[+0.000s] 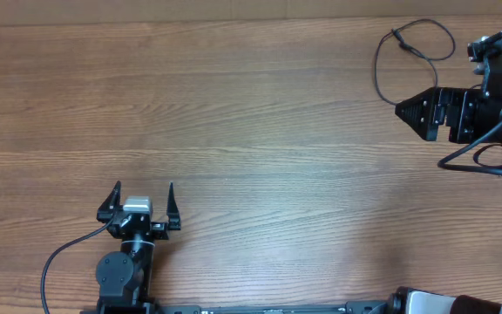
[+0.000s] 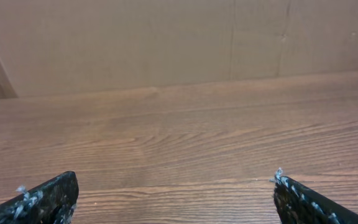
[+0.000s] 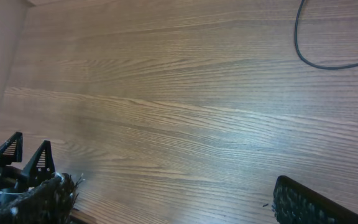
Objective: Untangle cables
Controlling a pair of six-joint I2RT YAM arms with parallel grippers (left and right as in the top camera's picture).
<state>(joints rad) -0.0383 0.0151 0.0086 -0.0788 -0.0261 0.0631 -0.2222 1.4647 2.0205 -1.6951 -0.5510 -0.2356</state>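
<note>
Wide-spread and empty, our black two-finger left gripper [image 1: 144,194] sits at 7 o'clock, right gripper [image 1: 408,109] at 2. We see thin black cables [image 1: 376,65] looping at 1 o'clock by the far edge, partly hidden behind the right arm. Open brown wood-grain table [image 1: 251,113] stretches between.

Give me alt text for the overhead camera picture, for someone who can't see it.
A thin black cable lies in a loose loop at the far right of the wooden table, beside the open right gripper. The left gripper, also open, sits at the near left, holding nothing.
</note>
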